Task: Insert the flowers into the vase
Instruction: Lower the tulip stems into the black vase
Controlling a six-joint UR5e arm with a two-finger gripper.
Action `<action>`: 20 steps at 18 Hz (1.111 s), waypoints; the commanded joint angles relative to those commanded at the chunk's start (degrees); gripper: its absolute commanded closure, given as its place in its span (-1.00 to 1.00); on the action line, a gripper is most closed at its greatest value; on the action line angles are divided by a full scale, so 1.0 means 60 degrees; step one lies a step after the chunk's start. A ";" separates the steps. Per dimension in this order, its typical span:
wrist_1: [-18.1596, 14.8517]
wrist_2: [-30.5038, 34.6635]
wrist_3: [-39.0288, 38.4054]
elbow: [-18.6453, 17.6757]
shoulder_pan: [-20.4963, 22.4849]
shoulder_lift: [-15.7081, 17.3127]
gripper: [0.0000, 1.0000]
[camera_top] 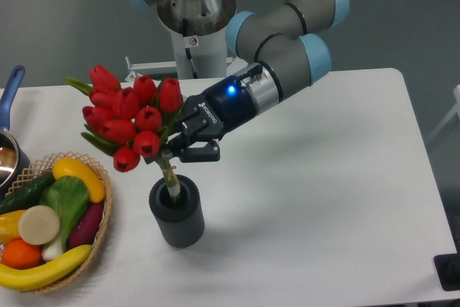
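I am looking at the flowers (129,116), a tight bunch of roughly 10 closed red tulip heads, glossy and egg-shaped, with dark green leaves sticking out at the left and a short pale green stem bundle below. The bunch is leaning to the upper left, and the stem end is dipping into the round mouth of the vase (177,210), which is standing upright on the white tabletop (323,199) just right of the basket. The vase is a dark grey cylinder with fine vertical ribs down its side and a matte finish. The end effector (188,150) is pinching the stems just under the flower heads, its black fingers pressed against them from the right. I am seeing white lettering on the black body of the end effector, but it is too small for me to read; a blue light is glowing on the wrist (230,90) behind it. The woven wicker basket (100,224) at the left edge is holding smooth, plastic-looking produce: a yellow banana (43,269), an orange, green and purple pieces. A pot with a blue handle (10,88) is sitting at the far left.
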 joint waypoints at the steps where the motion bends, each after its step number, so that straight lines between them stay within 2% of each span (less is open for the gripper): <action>1: 0.0000 0.0000 0.0029 -0.0073 -0.0015 -0.0029 0.44; 6: 0.0000 0.0015 0.0044 -0.0176 -0.0015 -0.0293 0.44; 11: 0.0015 0.0015 0.0059 -0.0162 -0.0015 -0.0835 0.44; 20: 0.0029 0.0044 0.0248 -0.0221 -0.0015 -0.1172 0.41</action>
